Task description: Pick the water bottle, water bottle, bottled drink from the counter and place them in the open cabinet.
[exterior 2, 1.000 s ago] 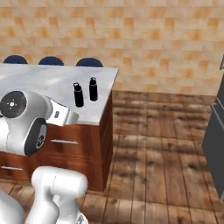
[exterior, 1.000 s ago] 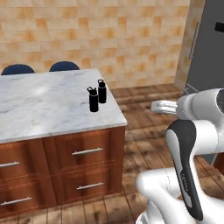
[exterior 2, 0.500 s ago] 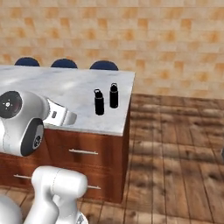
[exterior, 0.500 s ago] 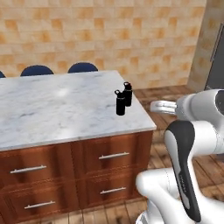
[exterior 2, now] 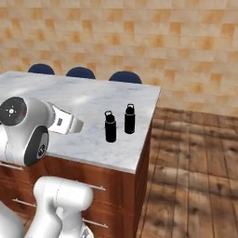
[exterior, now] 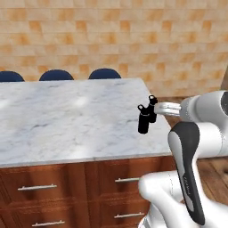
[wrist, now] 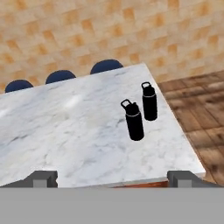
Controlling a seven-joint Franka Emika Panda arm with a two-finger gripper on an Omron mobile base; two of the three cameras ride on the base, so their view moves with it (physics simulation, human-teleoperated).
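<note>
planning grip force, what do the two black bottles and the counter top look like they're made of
Water bottles: likely coated metal or hard plastic; matte black, no glints, rigid looped caps. Counter: polished marble-look stone, white with grey veins and soft sheen.

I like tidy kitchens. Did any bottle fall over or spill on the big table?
No, nothing stands out. Both black water bottles stand upright, close together but apart, near the right end of the marble counter. No spill shows around them. The robot's fingers are open and far from them.
</note>
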